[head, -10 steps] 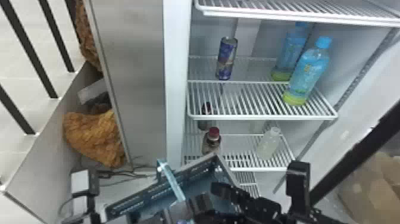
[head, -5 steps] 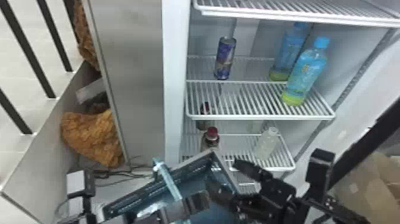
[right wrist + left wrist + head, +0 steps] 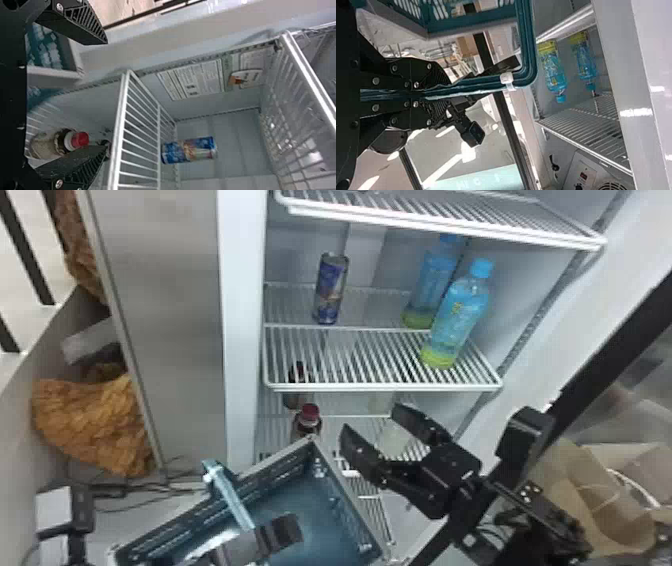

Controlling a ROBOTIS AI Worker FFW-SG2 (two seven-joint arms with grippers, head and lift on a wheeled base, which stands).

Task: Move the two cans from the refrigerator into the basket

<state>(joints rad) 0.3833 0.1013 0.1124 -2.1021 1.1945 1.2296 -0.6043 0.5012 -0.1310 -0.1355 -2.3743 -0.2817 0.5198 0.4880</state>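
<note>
One can (image 3: 331, 288) stands upright on the middle shelf in the head view; it is blue with a printed picture. The same can (image 3: 189, 150) lies beyond my right fingers in the right wrist view. My right gripper (image 3: 371, 417) is open with nothing between its fingers, below that shelf's front edge and right of the basket; from its wrist, the right gripper (image 3: 106, 95) has its fingers wide apart. My left gripper (image 3: 282, 535) is at the teal basket (image 3: 345, 485). In the left wrist view, the left gripper (image 3: 451, 89) is shut on the basket's rim (image 3: 526, 43).
Two blue-capped bottles (image 3: 457, 320) stand at the right of the middle shelf (image 3: 350, 387). A red-capped bottle (image 3: 309, 420) is on the lower shelf behind the basket's corner. The refrigerator's side wall (image 3: 242, 330) rises at left; brown boxes (image 3: 590, 500) lie at far right.
My right gripper has moved from over the basket up and toward the refrigerator shelves. The basket, my left gripper and the can have hardly shifted.
</note>
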